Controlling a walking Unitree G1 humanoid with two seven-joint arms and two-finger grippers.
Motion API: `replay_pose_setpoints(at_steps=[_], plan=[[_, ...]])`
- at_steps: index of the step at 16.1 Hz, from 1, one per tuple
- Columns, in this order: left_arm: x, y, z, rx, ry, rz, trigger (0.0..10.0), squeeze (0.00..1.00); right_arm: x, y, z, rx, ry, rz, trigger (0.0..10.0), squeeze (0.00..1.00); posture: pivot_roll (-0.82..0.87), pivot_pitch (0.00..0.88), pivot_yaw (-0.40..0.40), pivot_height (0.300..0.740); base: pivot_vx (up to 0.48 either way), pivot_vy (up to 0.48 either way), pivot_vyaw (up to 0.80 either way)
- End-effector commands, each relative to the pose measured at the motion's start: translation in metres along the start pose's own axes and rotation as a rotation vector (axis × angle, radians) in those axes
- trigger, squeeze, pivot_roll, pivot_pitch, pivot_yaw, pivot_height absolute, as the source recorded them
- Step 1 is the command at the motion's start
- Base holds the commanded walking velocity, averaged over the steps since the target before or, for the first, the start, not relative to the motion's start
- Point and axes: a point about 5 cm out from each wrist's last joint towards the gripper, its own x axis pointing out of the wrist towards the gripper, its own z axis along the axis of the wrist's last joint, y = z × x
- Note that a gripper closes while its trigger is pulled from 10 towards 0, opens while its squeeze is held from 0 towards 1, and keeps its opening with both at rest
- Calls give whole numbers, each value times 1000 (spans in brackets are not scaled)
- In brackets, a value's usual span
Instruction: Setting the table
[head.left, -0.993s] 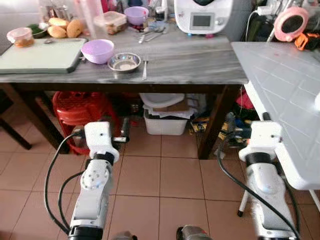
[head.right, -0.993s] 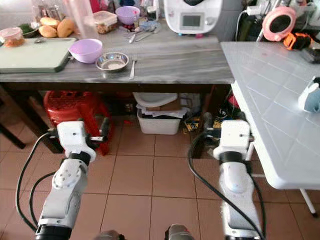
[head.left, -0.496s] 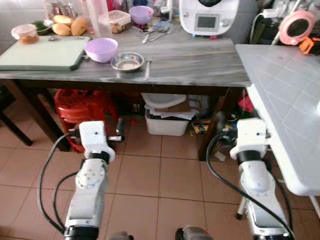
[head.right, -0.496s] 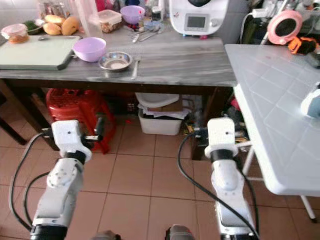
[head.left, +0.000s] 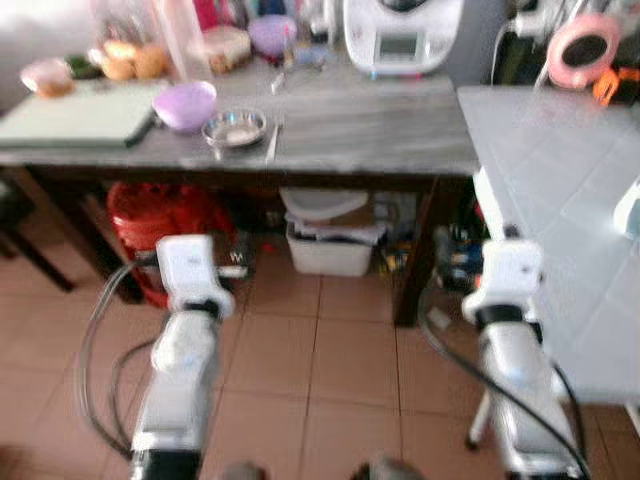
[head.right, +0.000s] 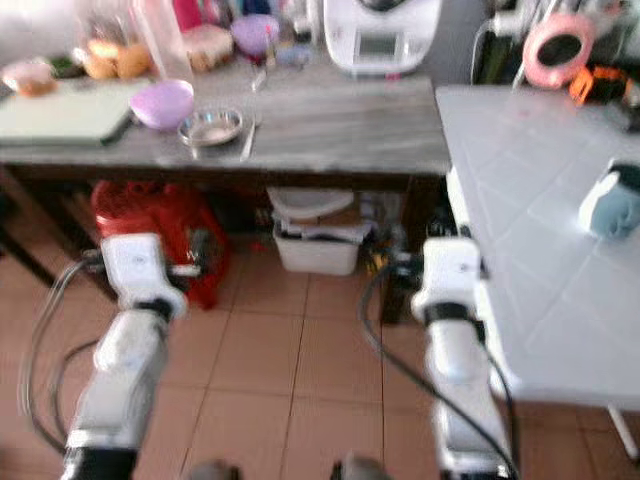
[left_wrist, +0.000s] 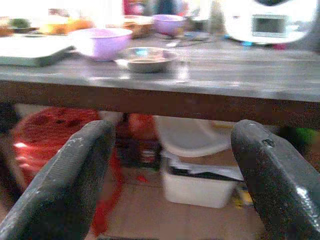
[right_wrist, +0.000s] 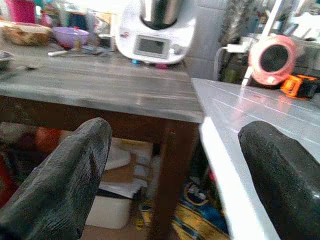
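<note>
Grey stone-topped counter (head.left: 380, 120) before a tiled floor carries the tableware: a steel bowl (head.left: 235, 128) near its front edge, a fork (head.left: 272, 140) just beside it, and a lilac plastic bowl (head.left: 184, 104). The steel bowl is likely light, rigid and slippery, best pinched at the rim. Left pincer (left_wrist: 170, 175) and right pincer (right_wrist: 175, 175) hang low, both spread and empty.
</note>
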Motion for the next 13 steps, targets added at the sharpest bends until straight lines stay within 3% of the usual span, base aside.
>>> replay_pose_setpoints(at_steps=[1,8,13], plan=[[1,7,4,18,-8,9,10000,0,1,3,0,13,2,-5,10000,0,2,0,54,740,0,-251,0],[3,6,2,23,-1,5,10000,0,1,-4,2,70,4,-26,10000,0,-10,0,44,740,0,-247,0],[1,4,1,19,5,-2,10000,0,-2,-6,-2,44,17,-28,10000,0,-6,0,36,740,0,-244,0]])
